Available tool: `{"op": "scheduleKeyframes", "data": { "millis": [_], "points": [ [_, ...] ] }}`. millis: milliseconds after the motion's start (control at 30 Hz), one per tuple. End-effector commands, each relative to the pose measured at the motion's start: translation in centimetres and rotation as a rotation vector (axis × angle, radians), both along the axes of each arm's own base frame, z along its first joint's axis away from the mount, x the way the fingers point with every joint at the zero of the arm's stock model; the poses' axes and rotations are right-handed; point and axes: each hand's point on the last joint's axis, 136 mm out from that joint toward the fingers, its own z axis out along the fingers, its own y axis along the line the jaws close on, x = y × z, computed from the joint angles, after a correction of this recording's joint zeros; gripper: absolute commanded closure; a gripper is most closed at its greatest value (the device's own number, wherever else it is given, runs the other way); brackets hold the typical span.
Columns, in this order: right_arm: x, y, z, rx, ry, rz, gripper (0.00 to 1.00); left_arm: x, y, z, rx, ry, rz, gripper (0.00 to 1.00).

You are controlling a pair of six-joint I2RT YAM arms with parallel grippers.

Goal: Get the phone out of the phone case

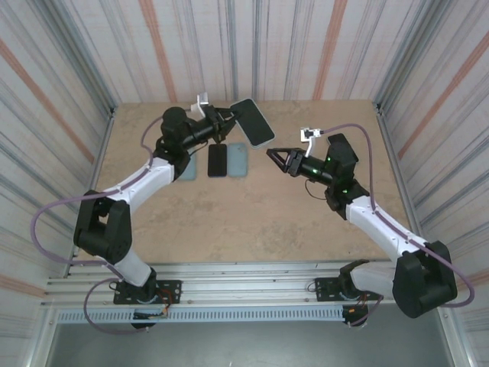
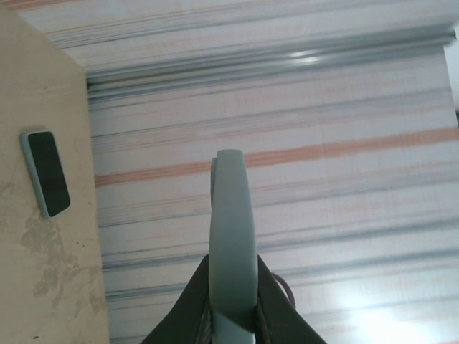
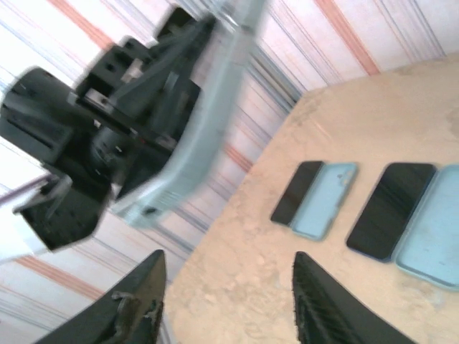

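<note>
Overhead, the tan table (image 1: 252, 222) took up most of the booth floor, with striped walls (image 1: 306, 46) closing it in on three sides. The left arm (image 1: 153, 172) reached out over the far half of the table. The right arm (image 1: 374, 218) stretched in from the other side, its wrist turned toward the left one.

The phone case (image 2: 233, 229), pale blue-grey, was up in the air above the far part of the table. The phone (image 1: 252, 122) sat inside it, dark screen tilted up. The left gripper (image 1: 231, 118) was clamped on one end of the case. From its own wrist camera the case stood edge-on, pinched between the dark fingers (image 2: 197, 301).

A bare black phone (image 1: 218, 160) lay flat on the table, with an empty light-blue case (image 1: 238, 159) just beside it. From the right wrist, a second black phone (image 3: 297, 190) lay against a second blue case (image 3: 326, 201) farther along, partly under the left arm.

The right gripper (image 1: 276, 158) hung above the table near the raised case but apart from it. Its fingers (image 3: 140, 304) were spread, with nothing between them.
</note>
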Motion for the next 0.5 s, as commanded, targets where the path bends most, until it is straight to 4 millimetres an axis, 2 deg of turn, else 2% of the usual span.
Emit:
{"op": "scheduleKeyframes", "data": {
  "millis": [0, 167, 367, 467],
  "points": [
    [-2.0, -0.4, 0.1, -0.085, -0.071, 0.115, 0.47, -2.9, 0.1, 6.3, 0.037, -0.331, -0.133, 0.98],
    [-4.2, 0.2, 0.7, -0.217, -0.207, 0.301, 0.45, -4.5, -0.1, 8.3, 0.126, -0.573, -0.235, 0.98],
    [-5.4, 1.1, 2.2, -0.258, -0.362, 0.439, 0.46, -6.9, -0.3, 9.4, 0.204, -0.833, -0.318, 0.98],
    [-5.5, 1.5, 2.2, -0.290, -0.411, 0.485, 0.49, -7.9, -0.3, 9.5, 0.223, -0.896, -0.361, 0.98]
  ]
}}
